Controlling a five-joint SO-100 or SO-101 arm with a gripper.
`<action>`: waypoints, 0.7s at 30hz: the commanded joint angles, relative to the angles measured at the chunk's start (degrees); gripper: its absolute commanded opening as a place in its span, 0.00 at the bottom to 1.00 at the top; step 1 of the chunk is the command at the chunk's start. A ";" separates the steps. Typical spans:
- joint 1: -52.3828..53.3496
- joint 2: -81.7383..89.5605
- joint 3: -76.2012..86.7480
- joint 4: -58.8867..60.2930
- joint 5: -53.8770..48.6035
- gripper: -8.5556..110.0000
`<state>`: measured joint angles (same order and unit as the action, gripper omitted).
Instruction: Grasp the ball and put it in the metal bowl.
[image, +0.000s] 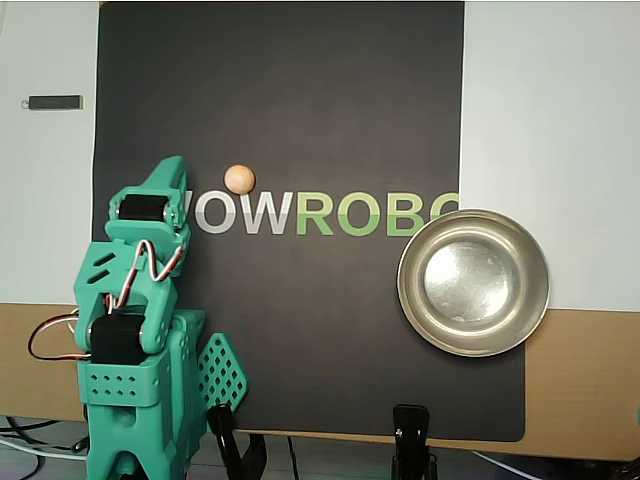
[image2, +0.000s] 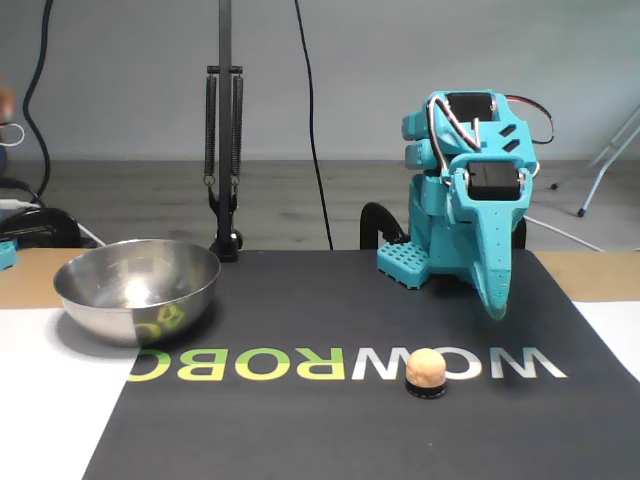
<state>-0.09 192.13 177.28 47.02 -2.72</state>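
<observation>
1. I see the arm (image2: 465, 190) folded up at the edge of the black mat (image: 300, 90), its gripper (image2: 494, 308) pointing down at the mat with the fingers pressed together and holding nothing.
2. The ball (image: 239, 179) sits on a small black base on the mat just above the white lettering (image: 240, 213) in the overhead view, near the gripper (image: 170, 165) tip but apart from it.
3. The metal bowl (image: 473, 282) stands well apart from the ball (image2: 425, 369), across the mat.

- black mat (image: 300, 90) with white-and-green lettering (image: 320, 212) covers the counter's middle, reaching its near edge in the overhead view
- white sheets (image: 550, 120) flank the mat on both sides
- small dark stick-shaped item (image: 55, 102) on the white sheet by the counter's left edge, overhead view
- bare wood counter (image: 580, 390) strip along the bottom
- black clamps (image: 412, 440) on that edge
- lamp-arm stand (image2: 224, 150) behind the counter, fixed view
</observation>
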 joint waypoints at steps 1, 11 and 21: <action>0.00 3.34 1.85 0.35 -0.18 0.10; -0.35 3.34 1.85 0.35 -0.18 0.11; -0.35 3.34 1.85 0.35 0.09 0.11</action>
<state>-0.53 192.13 177.28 47.02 -2.72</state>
